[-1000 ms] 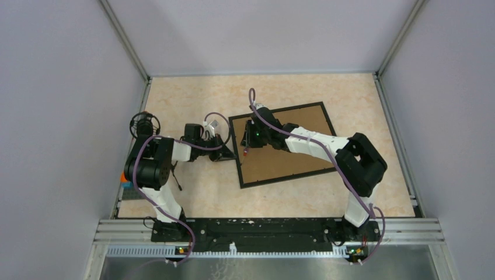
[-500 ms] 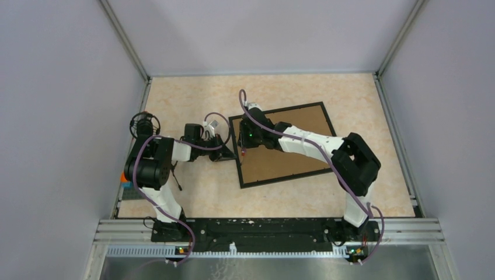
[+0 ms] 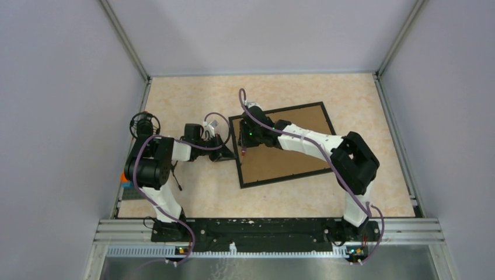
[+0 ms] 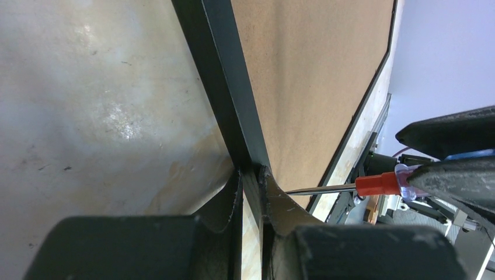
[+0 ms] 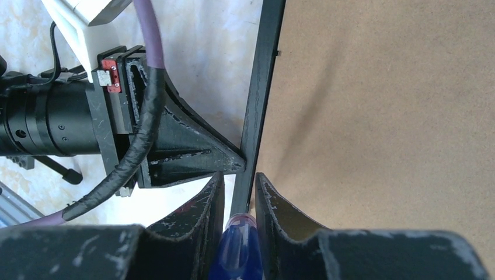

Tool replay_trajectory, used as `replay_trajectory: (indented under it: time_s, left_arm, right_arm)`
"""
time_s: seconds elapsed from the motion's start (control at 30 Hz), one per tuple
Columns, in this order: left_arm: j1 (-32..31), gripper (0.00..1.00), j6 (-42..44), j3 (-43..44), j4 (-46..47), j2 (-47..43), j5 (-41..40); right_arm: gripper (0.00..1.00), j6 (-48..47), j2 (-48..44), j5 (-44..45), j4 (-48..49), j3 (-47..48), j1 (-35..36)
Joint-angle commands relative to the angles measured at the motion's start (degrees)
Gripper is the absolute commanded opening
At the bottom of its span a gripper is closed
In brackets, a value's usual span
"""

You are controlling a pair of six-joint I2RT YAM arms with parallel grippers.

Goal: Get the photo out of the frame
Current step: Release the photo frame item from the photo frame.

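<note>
**Asker:** Where is the frame?

**Robot:** The frame (image 5: 264,70) lies flat and face down on the pale, marbled table (image 3: 192,99), turned at an angle. Its thin black rails are smooth and square-edged. They border a matte brown fibre board (image 5: 379,116).

**Asker:** What is your left gripper doing?

**Robot:** My left gripper (image 4: 251,175) pinches the frame's left rail. One scuffed black finger sits outside, the other on the board side.

**Asker:** And the right one?

**Robot:** My right gripper (image 5: 239,181) hangs over that same rail, just beside the left. It is clamped on a tool (image 4: 376,184) with a translucent blue handle, a red collar and a thin shiny metal shaft. The shaft's tip is hidden behind my left finger.
</note>
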Motion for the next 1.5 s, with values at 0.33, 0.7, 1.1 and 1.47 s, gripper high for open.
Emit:
replay_trajectory:
  time_s: [0.33, 0.7, 1.1, 1.47]
  left_arm:
    - [-3.0, 0.13, -7.1, -0.1, 1.2, 4.9, -7.6]
    - [-9.7, 0.22, -9.8, 0.4, 4.9, 3.2, -9.6]
    - [-4.4, 0.41, -5.9, 0.8, 7.7, 2.1, -9.1]
    - [-4.0, 0.40, -7.0, 3.0, 10.9, 7.7, -9.5]
  right_arm:
    - [0.00, 0.3, -10.9, -10.8, 9.2, -6.9, -15.7]
    - [0.00, -1.3, -5.8, -19.3, 18.0, -7.2, -22.7]
    - [0.00, -0.2, 2.0, -32.4, 27.9, -7.2, -26.6]
    - [0.00, 9.0, 8.6, -31.4, 34.9, -7.6, -27.4]
